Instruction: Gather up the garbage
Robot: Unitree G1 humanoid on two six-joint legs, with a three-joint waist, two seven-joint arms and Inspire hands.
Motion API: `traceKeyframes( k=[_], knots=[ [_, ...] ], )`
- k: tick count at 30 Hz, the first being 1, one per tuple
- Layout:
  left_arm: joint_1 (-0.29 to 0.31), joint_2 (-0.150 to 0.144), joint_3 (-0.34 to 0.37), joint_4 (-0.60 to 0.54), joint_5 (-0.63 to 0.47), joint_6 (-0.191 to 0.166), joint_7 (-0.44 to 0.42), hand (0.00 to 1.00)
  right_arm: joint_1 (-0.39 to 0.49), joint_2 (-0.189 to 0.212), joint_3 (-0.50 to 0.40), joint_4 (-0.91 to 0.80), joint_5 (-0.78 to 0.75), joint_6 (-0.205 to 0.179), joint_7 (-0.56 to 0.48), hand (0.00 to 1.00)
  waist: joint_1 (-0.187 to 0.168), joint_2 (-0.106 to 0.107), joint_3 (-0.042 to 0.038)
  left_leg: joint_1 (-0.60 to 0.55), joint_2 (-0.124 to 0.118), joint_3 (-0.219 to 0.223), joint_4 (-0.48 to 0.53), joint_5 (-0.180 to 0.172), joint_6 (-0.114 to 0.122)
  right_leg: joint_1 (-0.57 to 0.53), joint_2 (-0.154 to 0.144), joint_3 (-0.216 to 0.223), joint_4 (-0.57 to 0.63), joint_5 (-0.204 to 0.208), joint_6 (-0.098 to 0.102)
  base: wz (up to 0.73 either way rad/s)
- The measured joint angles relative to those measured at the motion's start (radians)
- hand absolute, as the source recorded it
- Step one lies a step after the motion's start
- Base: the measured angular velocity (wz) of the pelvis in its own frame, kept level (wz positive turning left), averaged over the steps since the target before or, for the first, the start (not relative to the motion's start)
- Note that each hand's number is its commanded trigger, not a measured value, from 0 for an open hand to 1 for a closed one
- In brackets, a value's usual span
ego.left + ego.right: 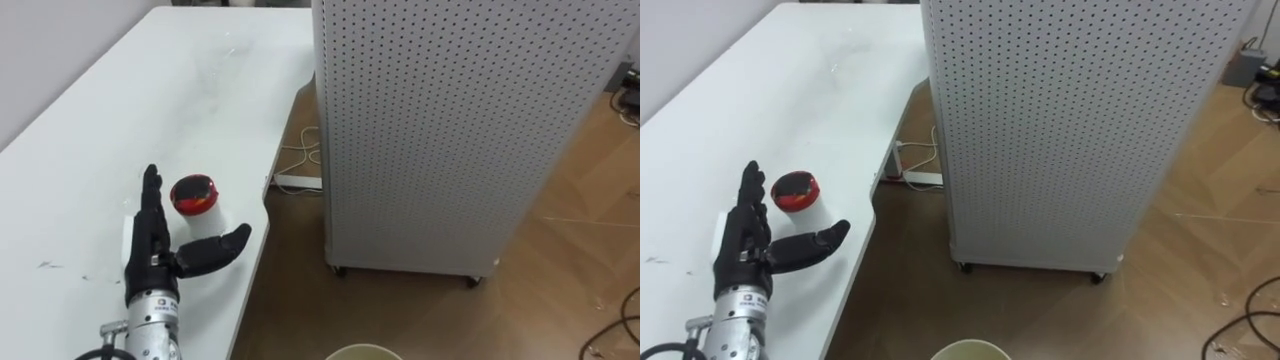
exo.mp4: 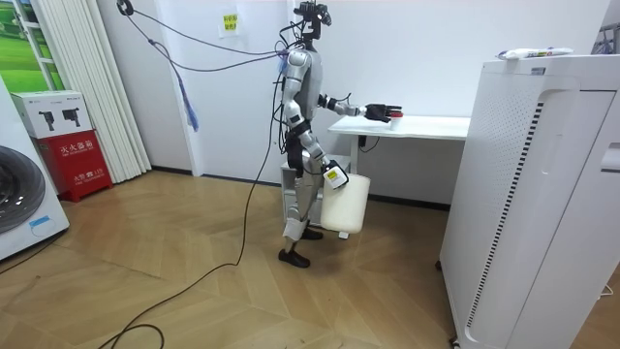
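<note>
A small white container with a red lid (image 1: 193,195) stands near the front right edge of the white table (image 1: 120,110). My left hand (image 1: 150,245) is held above the table just before it, open. Its straight fingers lie along the container's left side, and the thumb (image 1: 228,243) is spread out to the right below it. In the room view I stand at the table's end with the left arm stretched over it. A white bin (image 2: 346,204) hangs by my right hip from my right hand (image 2: 329,174). The bin's rim (image 1: 362,351) peeks in at the bottom of the eye views.
A tall white perforated cabinet on castors (image 1: 450,130) stands close to the table's right side, leaving a narrow gap of wooden floor. The white foot of the table's leg, with a cord by it, shows in that gap. The table's left edge meets the wall.
</note>
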Motion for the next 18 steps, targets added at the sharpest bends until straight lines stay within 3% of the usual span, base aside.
traceKeyframes(
  k=[18],
  knots=[
    [-0.108,-0.006,-0.001,0.201,-0.032,-0.004,0.022,0.00,-0.006,0.002,0.032,0.044,-0.004,0.006,-0.011,1.00,-0.001,-0.002,0.0013,-0.003,0.004,0.024,0.001,-0.002,0.003,-0.019,0.000,0.025,0.013,0.000,0.001,-0.04]
  ],
)
